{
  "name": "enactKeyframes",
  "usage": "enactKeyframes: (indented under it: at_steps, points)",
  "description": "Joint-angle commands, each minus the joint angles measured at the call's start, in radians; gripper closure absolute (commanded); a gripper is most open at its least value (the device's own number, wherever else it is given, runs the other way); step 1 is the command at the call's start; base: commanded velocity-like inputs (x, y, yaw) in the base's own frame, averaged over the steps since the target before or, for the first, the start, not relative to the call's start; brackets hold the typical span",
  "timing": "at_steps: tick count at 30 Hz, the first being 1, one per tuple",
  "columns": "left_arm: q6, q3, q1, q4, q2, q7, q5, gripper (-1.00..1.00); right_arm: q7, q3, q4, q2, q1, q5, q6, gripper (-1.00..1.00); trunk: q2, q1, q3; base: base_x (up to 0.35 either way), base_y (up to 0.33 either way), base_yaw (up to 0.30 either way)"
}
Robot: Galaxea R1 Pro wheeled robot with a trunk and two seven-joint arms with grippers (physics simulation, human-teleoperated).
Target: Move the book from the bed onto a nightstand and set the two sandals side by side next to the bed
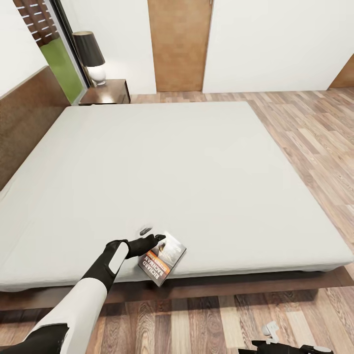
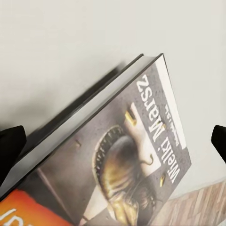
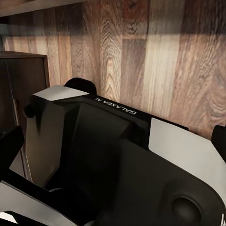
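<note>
The book (image 1: 162,258) lies on the pale-grey mattress of the bed (image 1: 187,167), right at its near edge, with its orange band towards me. My left gripper (image 1: 152,234) reaches over the book's far corner and is open. In the left wrist view the book (image 2: 122,155) sits between the two widely spread fingers (image 2: 9,148), with nothing gripped. Low at my right side, over the floor, my right gripper (image 3: 113,146) is open and faces my own dark base (image 3: 117,165). The sandals are out of view.
A nightstand (image 1: 105,92) with a dark-shaded lamp (image 1: 91,54) stands at the far left corner by the headboard (image 1: 24,113). A wooden door (image 1: 179,44) is behind the bed. Wood-plank floor (image 1: 314,128) runs along the right side and in front of the bed.
</note>
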Motion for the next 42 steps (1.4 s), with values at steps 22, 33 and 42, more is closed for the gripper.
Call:
enactKeyframes:
  at_steps: [22,33,42]
  points:
    - [0.01,0.007,0.0,0.0,-0.001,-0.001,-0.002,-1.0,0.007,-0.008,-0.001,0.001,-0.001,0.006,0.01,-1.0,0.028,-0.015,0.012,0.0,0.0,0.0]
    - [0.01,0.007,0.0,0.0,-0.001,-0.001,-0.002,-1.0,0.007,-0.008,-0.002,0.001,-0.001,0.006,0.01,-1.0,0.042,-0.023,0.018,0.0,0.0,0.0]
    - [0.01,0.007,0.0,0.0,-0.001,-0.001,-0.002,-1.0,0.007,-0.008,-0.001,0.001,-0.001,0.006,0.01,-1.0,0.07,-0.038,0.031,0.0,0.0,0.0]
